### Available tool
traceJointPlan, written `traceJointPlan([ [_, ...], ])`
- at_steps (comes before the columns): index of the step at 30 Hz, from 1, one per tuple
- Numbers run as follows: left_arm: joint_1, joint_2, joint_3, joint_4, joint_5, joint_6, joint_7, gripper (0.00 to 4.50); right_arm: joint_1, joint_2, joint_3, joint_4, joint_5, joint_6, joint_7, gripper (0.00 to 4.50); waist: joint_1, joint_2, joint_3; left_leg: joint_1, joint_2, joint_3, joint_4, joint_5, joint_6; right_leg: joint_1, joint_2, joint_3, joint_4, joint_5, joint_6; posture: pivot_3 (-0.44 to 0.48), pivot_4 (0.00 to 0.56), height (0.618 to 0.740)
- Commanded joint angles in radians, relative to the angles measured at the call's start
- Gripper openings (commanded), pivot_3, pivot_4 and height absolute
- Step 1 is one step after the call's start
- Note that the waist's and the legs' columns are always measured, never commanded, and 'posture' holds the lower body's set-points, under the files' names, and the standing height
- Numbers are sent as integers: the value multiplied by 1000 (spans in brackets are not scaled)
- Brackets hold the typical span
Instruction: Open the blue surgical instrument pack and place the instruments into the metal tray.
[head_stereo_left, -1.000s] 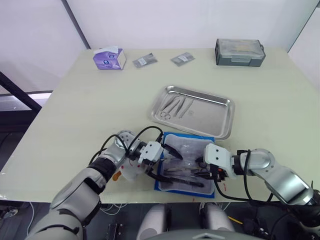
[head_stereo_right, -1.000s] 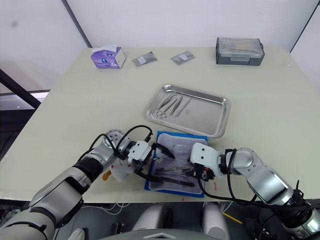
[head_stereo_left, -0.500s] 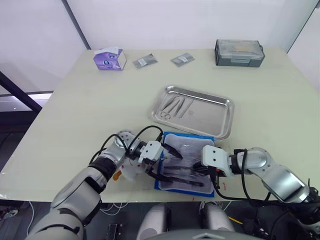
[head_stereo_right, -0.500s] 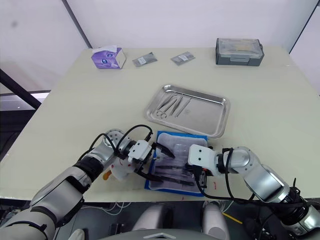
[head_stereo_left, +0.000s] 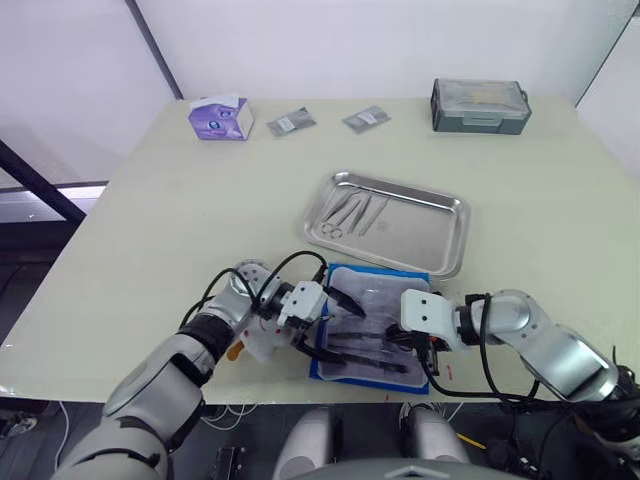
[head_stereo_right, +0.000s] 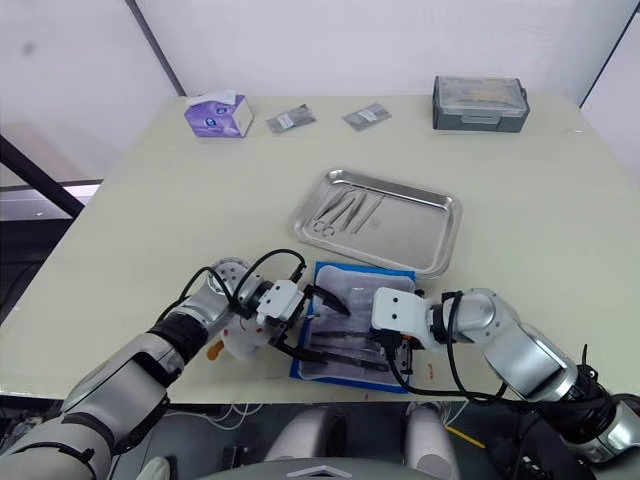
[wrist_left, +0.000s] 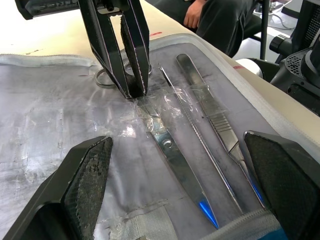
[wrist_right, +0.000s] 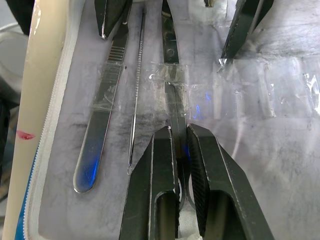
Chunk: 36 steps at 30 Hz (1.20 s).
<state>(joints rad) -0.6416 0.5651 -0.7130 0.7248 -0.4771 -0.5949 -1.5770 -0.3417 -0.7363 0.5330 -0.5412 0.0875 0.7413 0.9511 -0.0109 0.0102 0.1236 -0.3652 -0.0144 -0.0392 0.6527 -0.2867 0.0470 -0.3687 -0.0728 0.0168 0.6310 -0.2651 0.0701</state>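
**Right gripper pinching scissors inside opened pack**

Right gripper (wrist_right: 178, 145): fingers nearly together, clamped on the shank of the scissors (wrist_left: 170, 150), just above the ring handles. Grip sits below the clear tape strip (wrist_right: 210, 75) that crosses the blades, prob. so the tool can be drawn out from under it.

Left gripper (head_stereo_left: 337, 328): fingers spread wide apart, tips resting on the pale lining at either side of the tool row. Judged purpose: pin the pack flat while the other arm pulls.

Blue surgical instrument pack (head_stereo_left: 343, 375): lies open at the near table edge, just beside the tray's near rim, between the two grippers. Lining up; zip border visible along the edge in right wrist view.

Instruments left in pack: scissors, a thin probe (wrist_right: 136, 95), a flat scalpel-type handle (wrist_right: 102, 120), lying parallel, handle also taped.

Metal tray (head_stereo_left: 445, 235): past the pack, already holds several instruments (head_stereo_left: 352, 212) at its left end; rest bare.

Est. progress: partway. Risk: tape may hold and lift the lining with the tool.

Elsewhere, far side of table: purple tissue box (head_stereo_left: 219, 118), grey lidded box (head_stereo_left: 479, 105).
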Motion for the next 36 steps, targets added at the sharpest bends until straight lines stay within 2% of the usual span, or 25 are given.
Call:
traceJointPlan([
  [1, 68, -8, -67, 54, 110, 16, -37, 4500, -34, -9, -3, -66, 1, 44, 5, 23, 0, 0, 0, 0, 0, 0, 0, 0, 0, 0, 0, 0, 0, 0, 0, 0, 150, 734],
  [17, 86, -13, -60, 34, 122, 28, -37, 4500, -112, -59, 20, -139, 8, 135, 21, 23, 0, 0, 0, -1, 0, 0, 0, 0, 0, 0, -1, 0, -1, 0, 0, 0, 150, 734],
  [36, 77, -20, -76, 55, 110, 22, -37, 4500, -96, -176, -84, -197, 82, 169, 30, 23, 1, 0, 0, -2, -1, 0, 0, 0, 0, 0, -2, -1, -1, 0, 0, 0, 150, 734],
])
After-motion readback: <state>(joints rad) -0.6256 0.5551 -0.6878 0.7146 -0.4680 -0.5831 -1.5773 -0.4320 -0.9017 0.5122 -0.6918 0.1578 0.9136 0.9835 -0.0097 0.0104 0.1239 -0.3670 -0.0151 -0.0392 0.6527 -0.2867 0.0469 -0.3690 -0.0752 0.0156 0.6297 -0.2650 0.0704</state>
